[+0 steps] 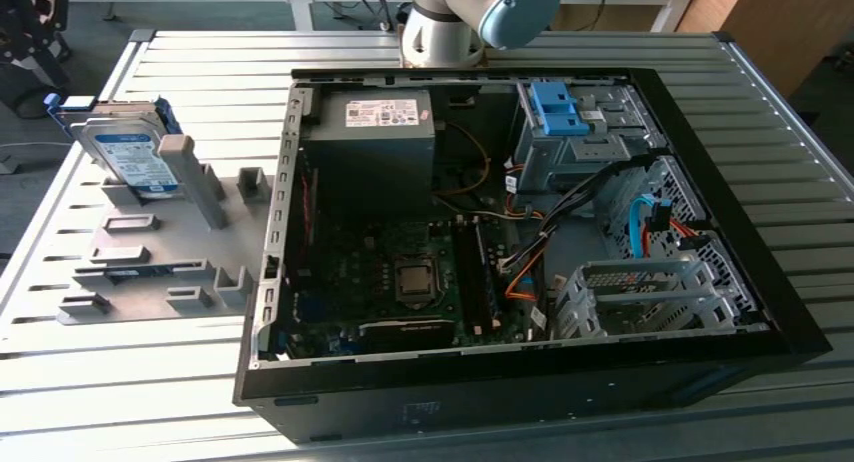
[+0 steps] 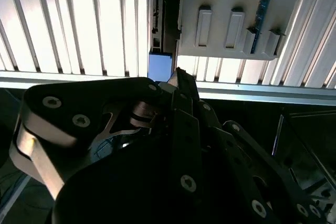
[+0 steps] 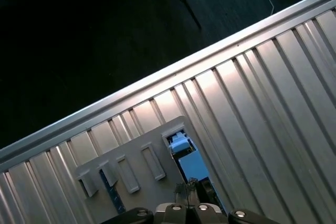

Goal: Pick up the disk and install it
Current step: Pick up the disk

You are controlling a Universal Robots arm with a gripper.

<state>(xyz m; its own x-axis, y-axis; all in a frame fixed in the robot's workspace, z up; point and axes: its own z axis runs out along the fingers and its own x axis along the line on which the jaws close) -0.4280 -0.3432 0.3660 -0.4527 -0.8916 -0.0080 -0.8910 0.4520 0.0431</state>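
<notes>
Tabletop of ribbed silver metal slats [image 1: 134,382] runs along the bottom of the exterior view. On it, at centre frame, lies an open black computer case [image 1: 534,392]. Inside the case are a dark green motherboard [image 1: 387,272], a perforated silver drive cage [image 1: 641,297] at lower right, a large dark grey box with a white sticker [image 1: 367,147], and a bare blue plastic bracket [image 1: 554,107] at upper right.

Left of the case lies a flat grey fixture plate with raised slots [image 1: 160,252]. The disk, a silver-grey metal hard drive with a white-and-blue label and a blue frame [image 1: 134,157], stands on edge at that plate's far corner, in the upper left of the frame. A grey-and-blue robot arm [image 1: 454,22] rises at top centre.

In both wrist views the dark gripper [image 2: 178,77] [image 3: 187,186] hangs above the plate's edge without touching it. It is closed on nothing, just beside a blue patch [image 2: 160,66] [image 3: 197,169] that I cannot identify.
</notes>
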